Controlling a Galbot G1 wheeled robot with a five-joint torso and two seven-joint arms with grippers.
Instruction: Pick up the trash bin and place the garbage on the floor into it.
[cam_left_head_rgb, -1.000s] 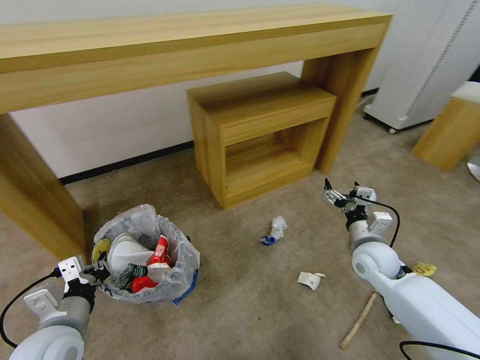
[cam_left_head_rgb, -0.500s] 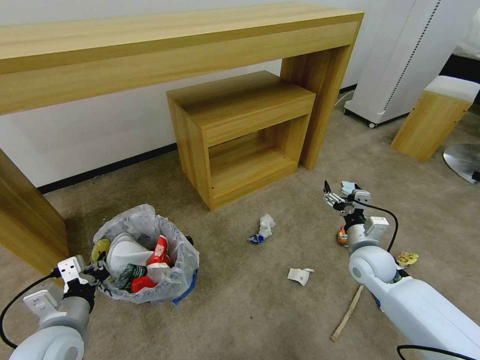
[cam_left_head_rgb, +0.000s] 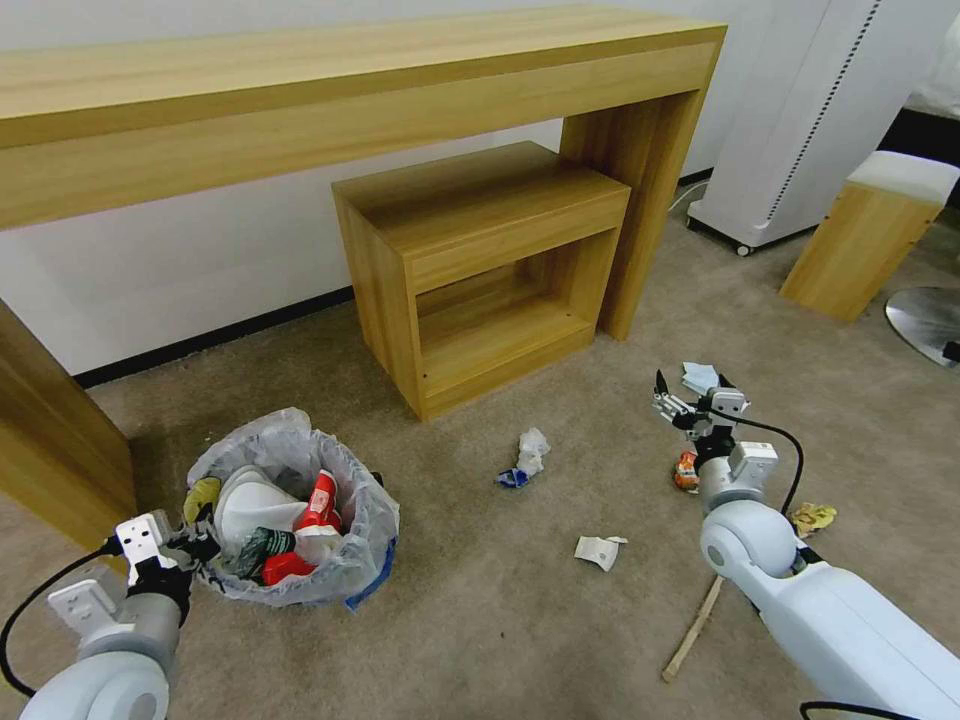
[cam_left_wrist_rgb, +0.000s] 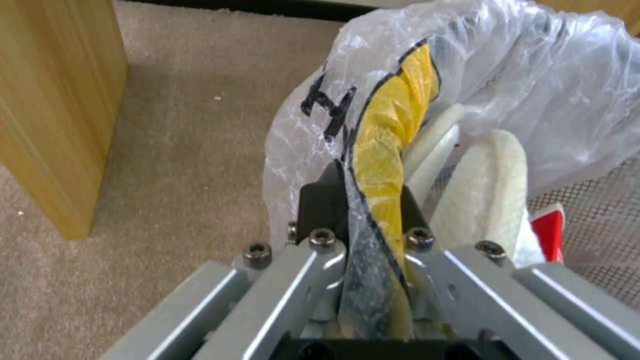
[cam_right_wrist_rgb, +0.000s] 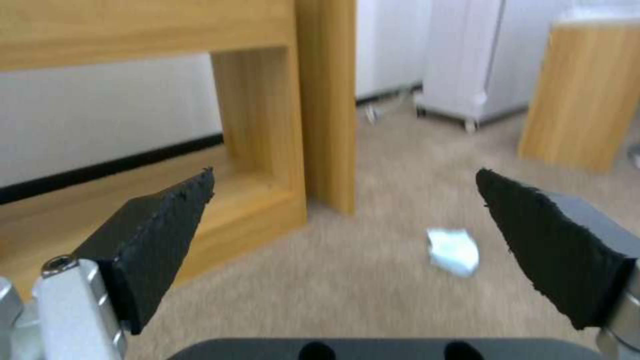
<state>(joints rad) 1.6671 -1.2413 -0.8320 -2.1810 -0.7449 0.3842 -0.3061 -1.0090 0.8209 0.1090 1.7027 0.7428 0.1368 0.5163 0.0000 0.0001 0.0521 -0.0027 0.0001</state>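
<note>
Head view: I'm holding my left tool (cam_left_head_rgb: 190, 545) clamped on the bagged rim of the trash bin (cam_left_head_rgb: 295, 505), low on my left; my right tool (cam_left_head_rgb: 690, 400) is hanging wide open above the floor (cam_left_head_rgb: 480, 620), crumpled pale-blue paper (cam_left_head_rgb: 699, 377) lying just beyond it

Trash bin (cam_left_head_rgb: 292, 510) left, garbage (cam_left_head_rgb: 523, 456) mid-floor – cabinet (cam_left_head_rgb: 485, 270) behind
</note>
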